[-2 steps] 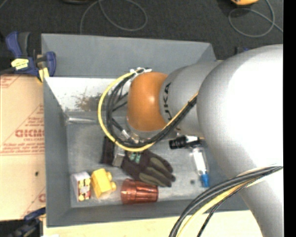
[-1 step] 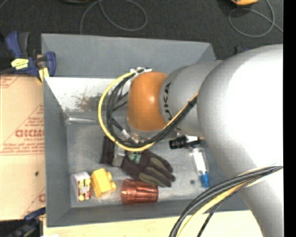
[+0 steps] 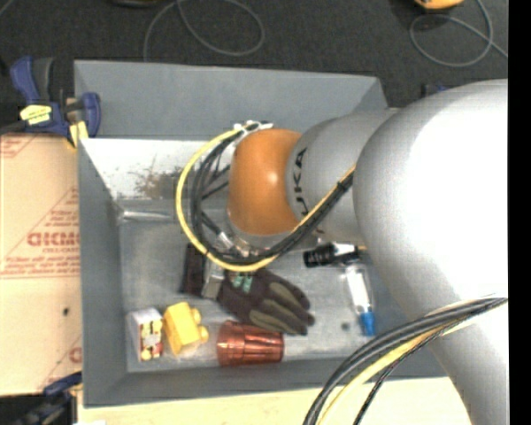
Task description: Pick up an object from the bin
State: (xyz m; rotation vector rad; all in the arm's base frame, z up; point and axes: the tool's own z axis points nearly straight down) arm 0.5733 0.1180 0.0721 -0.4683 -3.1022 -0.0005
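From where I stand, the arm (image 3: 425, 202) comes in from the right and bends down into the grey metal bin (image 3: 102, 237), its orange wrist cover (image 3: 261, 180) ringed by looping black and yellow cables (image 3: 190, 184). The claw (image 3: 221, 275) sits low under that cover, near the middle of the bin floor. It is right at the cuff end of a dark glove (image 3: 270, 304), which lies flat with its fingers spread toward the right. Just left of the claw, touching or nearly touching it, is a dark maroon piece (image 3: 192, 271) whose kind I cannot make out. The wrist hides too much of the claw for me to tell whether it is wide or narrow, or whether it holds anything. Along the near wall of the bin, a copper-coloured cup (image 3: 250, 343) lies on its side just below the glove. Beside the cup to the left are a yellow toy block (image 3: 184, 326) and a small white box with red and yellow print (image 3: 145, 335), the 2 touching. Off to the right, well apart from the glove, a white pen with a blue cap (image 3: 360, 301) lies on the floor, and a black marker (image 3: 330, 255) pokes out from under the arm.
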